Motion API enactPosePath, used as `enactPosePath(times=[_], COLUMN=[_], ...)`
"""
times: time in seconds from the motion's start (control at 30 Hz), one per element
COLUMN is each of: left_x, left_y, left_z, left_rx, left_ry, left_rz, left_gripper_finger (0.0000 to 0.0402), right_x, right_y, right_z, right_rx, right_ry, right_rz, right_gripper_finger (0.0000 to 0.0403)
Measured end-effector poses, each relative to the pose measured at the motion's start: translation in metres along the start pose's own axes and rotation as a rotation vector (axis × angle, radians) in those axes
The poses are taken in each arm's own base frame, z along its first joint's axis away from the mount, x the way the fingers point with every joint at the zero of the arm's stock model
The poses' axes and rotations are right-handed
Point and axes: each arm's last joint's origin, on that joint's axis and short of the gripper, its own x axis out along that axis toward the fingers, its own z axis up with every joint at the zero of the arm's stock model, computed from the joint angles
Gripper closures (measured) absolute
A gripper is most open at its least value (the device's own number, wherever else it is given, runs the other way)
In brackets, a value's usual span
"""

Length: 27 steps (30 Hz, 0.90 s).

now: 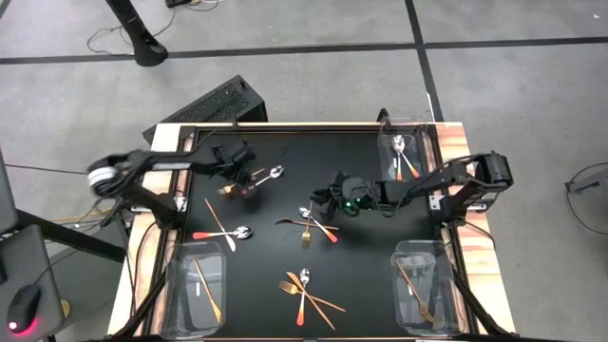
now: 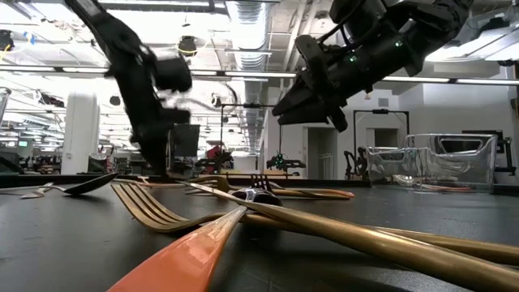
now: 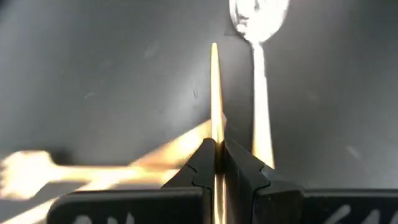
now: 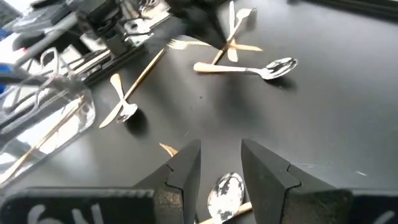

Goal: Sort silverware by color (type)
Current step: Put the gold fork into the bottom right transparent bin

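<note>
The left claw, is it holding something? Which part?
Yes. The left claw is shut on a thin gold stick-like piece of silverware, pinching it partway along its narrow shaft. The right claw is open, holding nothing, above a shiny silver spoon.

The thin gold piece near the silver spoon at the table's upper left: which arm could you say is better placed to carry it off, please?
Left: the left gripper is shut on the thin gold piece; the right gripper hangs open mid-table.
</note>
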Motion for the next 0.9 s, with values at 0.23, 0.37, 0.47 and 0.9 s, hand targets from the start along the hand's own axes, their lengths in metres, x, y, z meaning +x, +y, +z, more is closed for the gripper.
enactPosePath(times=[0.23,0.37,0.47,0.9], left_x=[-0.092,-0.126,-0.134,-0.087], left_y=[-0.019,-0.019,-0.021,-0.042], left_z=[-0.029,-0.037,-0.037,-0.03], left_rx=[0.029,0.015,0.012,0.042], left_ry=[-0.301,-0.513,-0.672,-1.121], left_rz=[0.079,-0.009,-0.125,-0.572], left_gripper_finger=[0.0399,0.0399,0.0399,0.0399], right_x=[0.002,0.008,0.01,0.004], right_y=[0.009,-0.001,-0.005,0.02], right_z=[-0.015,-0.012,-0.006,0.005], right_rx=[-0.037,-0.031,-0.01,-0.029], right_ry=[-0.036,-0.054,-0.065,-0.197], right_rz=[-0.104,-0.139,-0.101,0.129], right_gripper_finger=[0.0266,0.0266,0.0266,0.0266])
